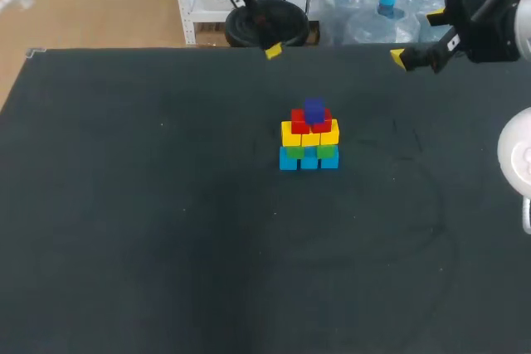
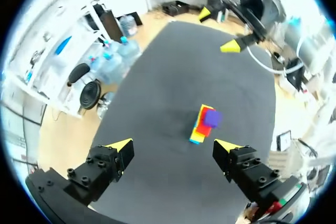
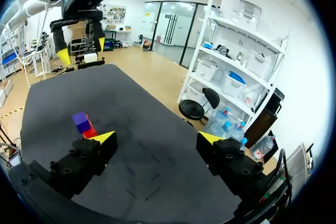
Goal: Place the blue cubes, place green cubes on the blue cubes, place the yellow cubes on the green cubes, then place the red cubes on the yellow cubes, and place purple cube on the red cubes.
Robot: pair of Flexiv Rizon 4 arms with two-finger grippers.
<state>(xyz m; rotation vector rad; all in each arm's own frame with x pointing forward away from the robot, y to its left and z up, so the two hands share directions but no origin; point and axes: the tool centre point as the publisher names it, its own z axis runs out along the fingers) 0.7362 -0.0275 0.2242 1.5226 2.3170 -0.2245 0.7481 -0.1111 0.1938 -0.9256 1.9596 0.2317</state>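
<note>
A small pyramid of cubes (image 1: 309, 134) stands mid-table: a blue row (image 1: 309, 160) at the base, green (image 1: 326, 152) on it, then yellow (image 1: 309, 133), red (image 1: 300, 120) and one purple cube (image 1: 314, 109) on top. My left gripper (image 1: 265, 42) hovers open over the table's far edge, well behind the stack. My right gripper (image 1: 416, 37) hangs open at the far right, also clear of it. The left wrist view shows its empty gripper (image 2: 174, 146) high above the stack (image 2: 203, 124). In the right wrist view the gripper (image 3: 157, 137) is empty, with the purple cube (image 3: 80, 119) beside one finger.
The black table (image 1: 166, 230) carries nothing but the stack. The right arm's gripper (image 2: 218, 31) appears in the left wrist view beyond the stack, and the left arm's gripper (image 3: 82, 50) in the right wrist view over the far end of the table.
</note>
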